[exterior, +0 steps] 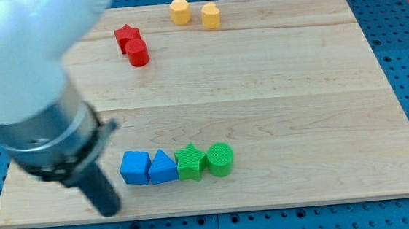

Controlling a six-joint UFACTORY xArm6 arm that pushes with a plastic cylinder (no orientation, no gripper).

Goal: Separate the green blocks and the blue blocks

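Pale wooden surface [283, 86], near bottom edge: blue cube [134, 167], blue triangular block [162, 167], green star block [191, 162], green cylinder [220, 159] touching in a row — likely light, rigid, slidey; my tip [110, 207] — no gripper, holding nothing — sits left of them; push at blue-green seam.

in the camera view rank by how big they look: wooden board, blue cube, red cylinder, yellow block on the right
1. wooden board, by far the largest.
2. blue cube.
3. red cylinder and right yellow block: these look alike, and both sit farther toward the view's top, so I won't rank them.
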